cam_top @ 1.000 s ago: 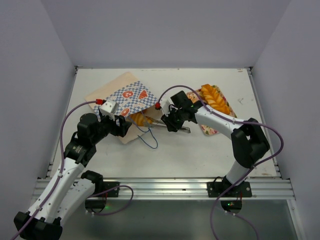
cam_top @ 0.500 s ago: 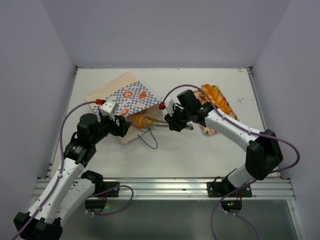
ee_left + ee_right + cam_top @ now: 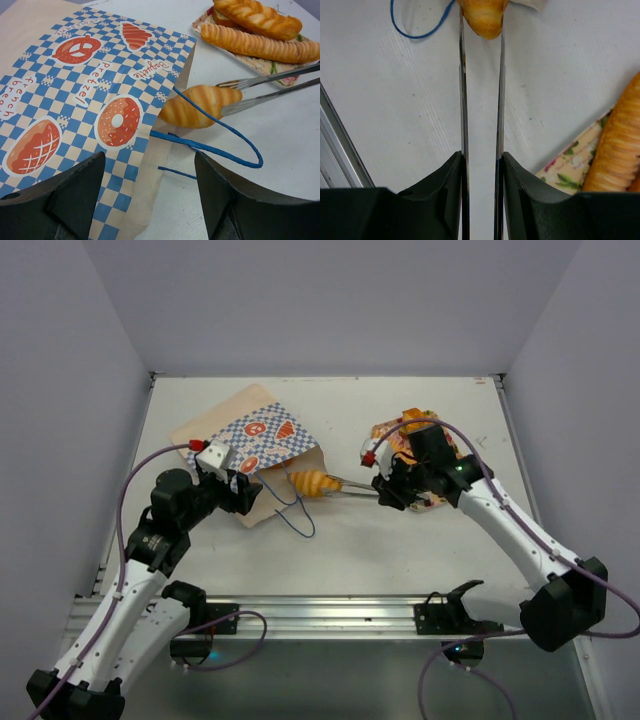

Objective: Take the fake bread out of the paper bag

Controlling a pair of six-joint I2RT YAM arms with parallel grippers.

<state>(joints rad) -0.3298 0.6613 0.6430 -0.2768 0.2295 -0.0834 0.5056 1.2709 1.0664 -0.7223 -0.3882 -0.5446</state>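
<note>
The paper bag [image 3: 250, 430] lies flat on the table, checkered side up, with its mouth toward the right [image 3: 90, 90]. My right gripper [image 3: 385, 492] is shut on a pair of metal tongs [image 3: 463, 100]. The tongs pinch a golden croissant-shaped piece of fake bread [image 3: 312, 482] just outside the bag's mouth [image 3: 197, 105] [image 3: 482, 17]. A blue cord handle [image 3: 225, 145] loops under and around that croissant. My left gripper [image 3: 150, 200] stands open over the bag's near corner, one finger above paper and one above table, gripping nothing. Two long ridged loaves [image 3: 255, 17] [image 3: 255, 45] rest on the tray.
A pink floral tray [image 3: 250, 60] sits right of the bag, partly under my right arm [image 3: 420, 502]; its corner and a loaf [image 3: 620, 150] show in the right wrist view. An aluminium rail [image 3: 330, 612] runs along the near table edge. White walls enclose the table.
My right arm has pulled back to the right, drawing the tongs and the croissant out of the bag's mouth. The left arm has barely moved.
</note>
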